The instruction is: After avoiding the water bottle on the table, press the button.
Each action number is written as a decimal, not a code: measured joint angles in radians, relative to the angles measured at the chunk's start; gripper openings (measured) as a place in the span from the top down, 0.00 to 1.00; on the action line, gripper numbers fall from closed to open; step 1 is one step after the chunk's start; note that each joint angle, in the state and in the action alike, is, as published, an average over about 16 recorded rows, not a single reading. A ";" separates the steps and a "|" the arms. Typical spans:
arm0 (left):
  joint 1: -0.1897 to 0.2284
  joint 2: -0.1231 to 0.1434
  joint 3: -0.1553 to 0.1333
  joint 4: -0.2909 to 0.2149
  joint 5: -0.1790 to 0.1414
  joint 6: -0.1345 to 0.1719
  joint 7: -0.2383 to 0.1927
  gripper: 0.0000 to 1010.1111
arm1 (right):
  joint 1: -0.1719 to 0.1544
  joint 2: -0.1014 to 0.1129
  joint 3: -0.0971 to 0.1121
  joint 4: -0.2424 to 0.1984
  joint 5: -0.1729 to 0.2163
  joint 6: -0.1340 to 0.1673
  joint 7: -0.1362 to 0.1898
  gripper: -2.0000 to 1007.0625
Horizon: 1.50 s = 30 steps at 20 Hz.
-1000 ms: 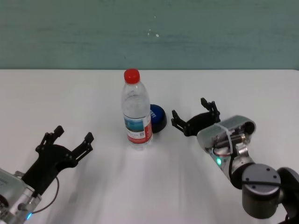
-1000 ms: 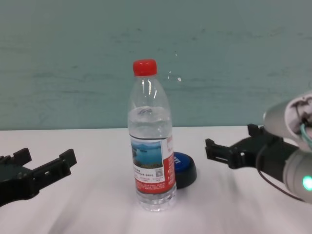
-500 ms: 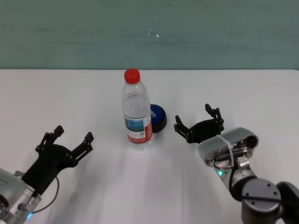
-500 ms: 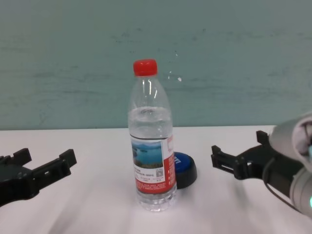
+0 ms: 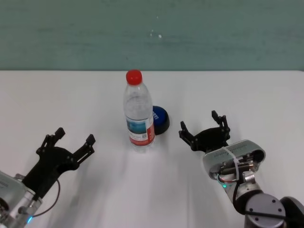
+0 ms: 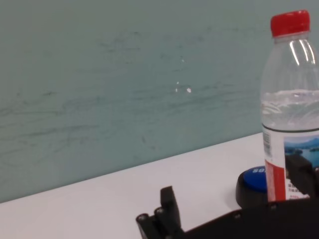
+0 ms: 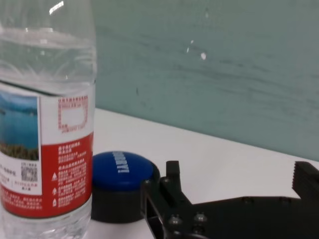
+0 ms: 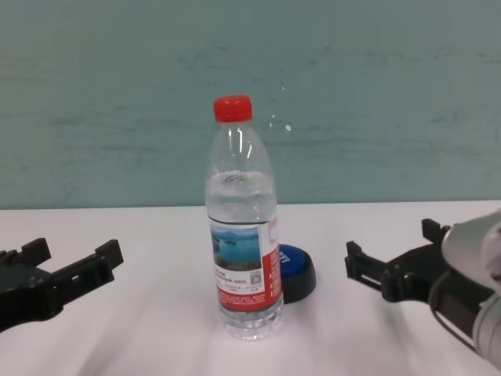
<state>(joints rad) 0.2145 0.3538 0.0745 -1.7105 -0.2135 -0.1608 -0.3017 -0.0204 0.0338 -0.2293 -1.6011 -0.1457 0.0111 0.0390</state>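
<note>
The water bottle (image 5: 138,116) stands upright near the middle of the table (image 5: 247,95), a tall clear ribbed plastic cylinder with a glossy red screw cap. Its wrap label shows a blue lake picture above a red band carrying white small print, with a QR code and a red-outlined square on the white part; none of that print is readable to me. Water fills it to just above the label.

The button (image 5: 160,119) sits directly behind the bottle toward the table's far edge and a little to my right, close against it; whether they touch I cannot tell. It is a low smooth blue dome on a black round base, with white capital lettering across the top, too foreshortened to read.

My right pincer (image 5: 205,134) hovers low over the white, smooth tabletop toward the near edge, right of the button and apart from it, its black fingers (image 7: 167,199) spread wide with nothing between them. My left pincer (image 5: 67,144) is parked near the near left corner, fingers likewise apart and holding nothing.
</note>
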 joint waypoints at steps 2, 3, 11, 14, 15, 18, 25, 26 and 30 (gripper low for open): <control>0.000 0.000 0.000 0.000 0.000 0.000 0.000 0.00 | -0.004 -0.003 0.002 -0.001 -0.002 -0.006 -0.003 0.00; 0.000 0.000 0.000 0.000 0.000 0.000 0.000 0.00 | -0.006 -0.004 0.003 -0.001 -0.003 -0.008 -0.004 0.00; 0.000 0.000 0.000 0.000 0.000 0.000 0.000 0.00 | -0.009 -0.007 0.005 -0.002 -0.004 -0.016 -0.007 0.00; 0.000 0.000 0.000 0.000 0.000 0.000 0.000 0.00 | -0.009 -0.006 0.004 -0.001 -0.004 -0.014 -0.006 0.00; 0.000 0.000 0.000 0.000 0.000 0.000 0.000 0.00 | -0.008 -0.006 0.004 -0.001 -0.004 -0.014 -0.006 0.00; 0.000 0.000 0.000 0.000 0.000 0.000 0.000 0.00 | -0.008 -0.005 0.003 -0.001 -0.003 -0.012 -0.005 0.00; 0.000 0.000 0.000 0.000 0.000 0.000 0.000 0.00 | -0.007 -0.005 0.002 -0.001 -0.003 -0.010 -0.004 0.00; 0.000 0.000 0.000 0.000 0.000 0.000 0.000 0.00 | -0.007 -0.005 0.002 -0.001 -0.003 -0.010 -0.004 0.00; 0.000 0.000 0.000 0.000 0.000 0.000 0.000 0.00 | -0.007 -0.004 0.002 -0.001 -0.003 -0.010 -0.004 0.00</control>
<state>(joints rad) 0.2145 0.3538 0.0745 -1.7105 -0.2135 -0.1608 -0.3017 -0.0270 0.0294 -0.2273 -1.6018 -0.1483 0.0016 0.0350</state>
